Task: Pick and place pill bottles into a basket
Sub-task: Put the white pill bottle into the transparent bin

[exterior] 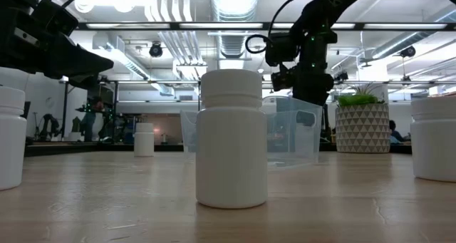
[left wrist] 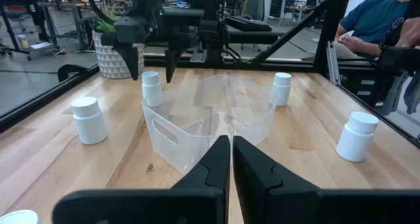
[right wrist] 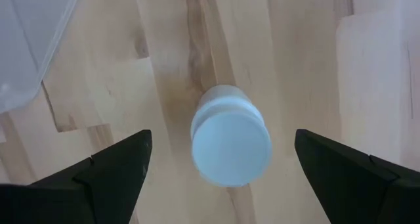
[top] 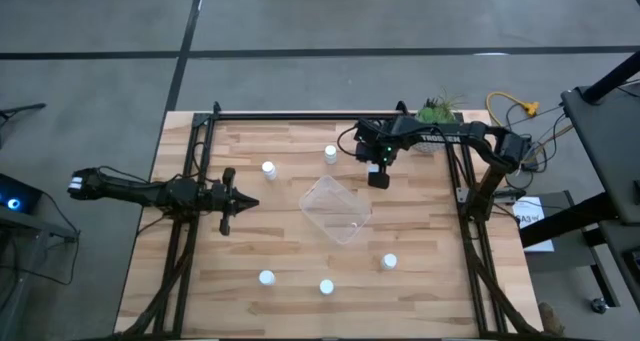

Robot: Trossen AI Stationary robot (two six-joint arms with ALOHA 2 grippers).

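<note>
The clear basket (top: 335, 207) stands mid-table; it also shows in the left wrist view (left wrist: 210, 122). Five white pill bottles show in the high view: two at the far side (top: 268, 168) (top: 330, 153) and three near the front (top: 266, 277) (top: 326, 287) (top: 389, 262). My right gripper (top: 378, 177) is open, pointing down just right of the basket's far corner. In its wrist view a sixth bottle (right wrist: 231, 142) stands upright on the wood below, between the two fingers and apart from them. My left gripper (top: 250, 203) is shut and empty left of the basket.
A pale patterned pot with a green plant (top: 438, 113) stands at the table's far right corner, behind my right arm. Black frame rails run along the table's left and right sides. A person (left wrist: 380, 20) sits beyond the table in the left wrist view.
</note>
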